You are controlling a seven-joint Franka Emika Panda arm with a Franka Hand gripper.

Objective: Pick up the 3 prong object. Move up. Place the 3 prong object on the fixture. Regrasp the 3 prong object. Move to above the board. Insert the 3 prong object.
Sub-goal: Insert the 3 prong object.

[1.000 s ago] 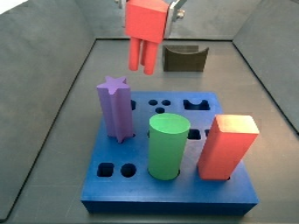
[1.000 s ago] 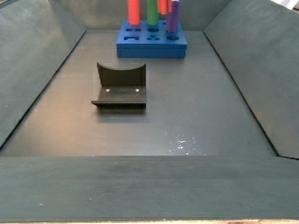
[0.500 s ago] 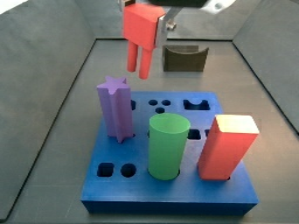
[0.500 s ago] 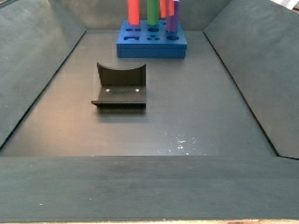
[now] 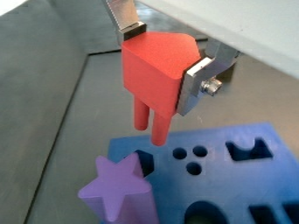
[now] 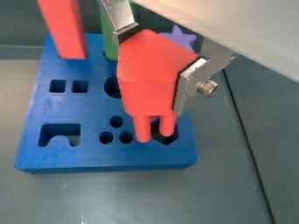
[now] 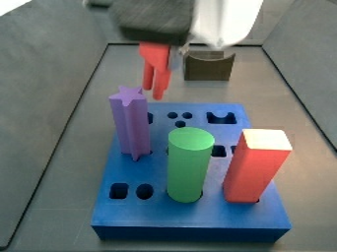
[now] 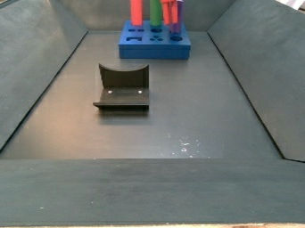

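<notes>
I have come down over the large flat blue board [image 6: 70, 131] since a second ago. My gripper [image 6: 152, 61] is clamped on the small red plastic 3 prong object [image 6: 149, 74], prongs down, just above the trio of round holes [image 6: 114, 137]. The purple star peg [image 7: 128, 120] stands at nine o'clock of it in a side view. Insertion looks imminent.

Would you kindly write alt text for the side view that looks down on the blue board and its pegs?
The end effector holds the 3 prong object, red, prongs down, above the far end of the blue board. On the board stand a purple star peg, a green cylinder and a red-orange block. The dark fixture sits beyond.
</notes>
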